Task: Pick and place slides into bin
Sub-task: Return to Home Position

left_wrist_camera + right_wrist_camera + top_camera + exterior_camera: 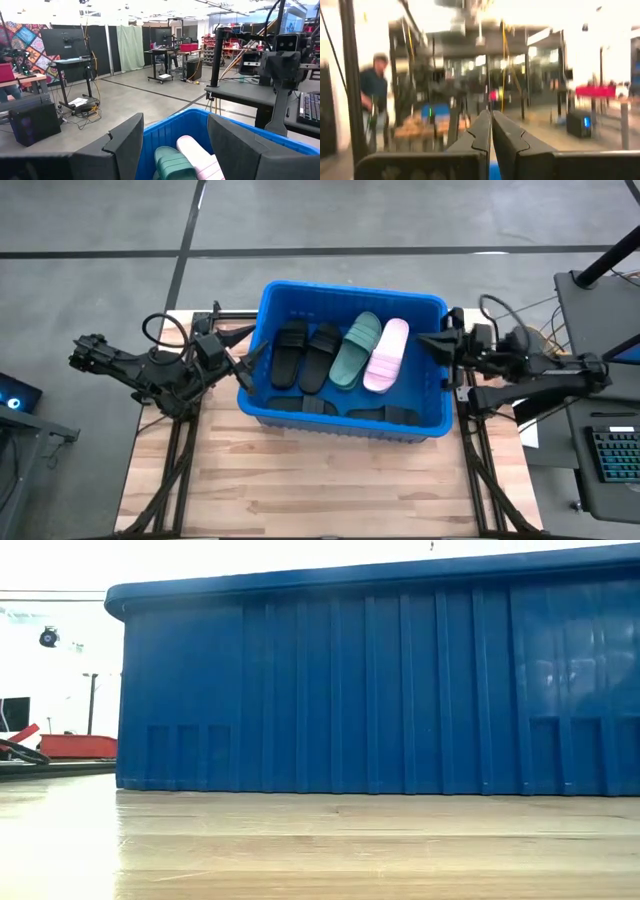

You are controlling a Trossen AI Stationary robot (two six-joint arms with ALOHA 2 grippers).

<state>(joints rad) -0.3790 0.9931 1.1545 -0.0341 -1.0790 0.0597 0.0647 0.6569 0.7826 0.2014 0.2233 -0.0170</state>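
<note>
Your bin [350, 292] is a glossy, bright blue plastic tub with a thick rim and tapered walls. It sits on the pale wood-plank desk [300, 490] between the two arms. In the low view its outer wall [380, 690] shows upright moulded ribs.

The slides lie inside it, side by side. Two black slides [291, 352] of matte foam with wide strap bands come first, then a green slide [355, 348], then a pink slide [386, 355]. In the left wrist view the green one [172, 162] has a ridged band and the pink one [197, 155] looks smooth and rounded. More dark slides [300, 404] lie crosswise along the bin wall nearest the desk's bare end; you cannot tell their exact colour.

Your left tool [248, 362] is just outside the bin's left wall, with its dark, angular fingers [125, 145] partly open. Your right tool [430, 340] is at the bin's right rim, its fingers [480, 132] pressed together and pinching nothing.
</note>
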